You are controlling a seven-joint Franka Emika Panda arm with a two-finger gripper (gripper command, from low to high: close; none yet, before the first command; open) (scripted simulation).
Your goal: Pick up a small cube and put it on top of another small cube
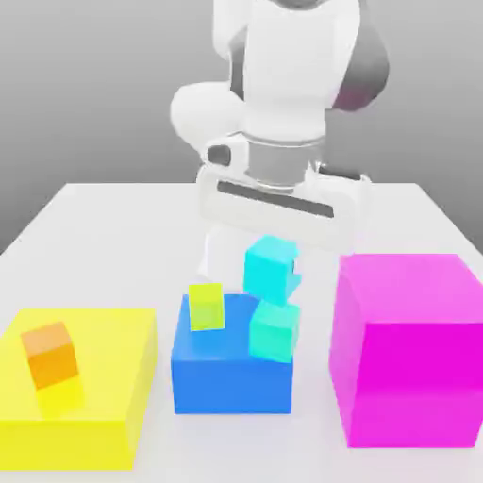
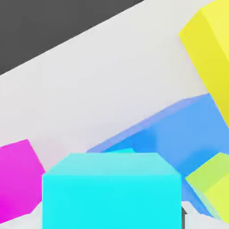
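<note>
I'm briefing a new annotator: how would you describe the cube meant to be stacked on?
Find the big blue block between the yellow block and the pink block. On its top, toward the pink side, sits a small turquoise cube. It is greener than the cyan cube just above it, and bluer than the yellow-green cube beside it.

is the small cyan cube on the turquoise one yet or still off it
Cannot tell for sure. In the exterior view the small bright cyan cube sits directly above the small turquoise cube on the big blue block, edges appearing to meet.
</note>
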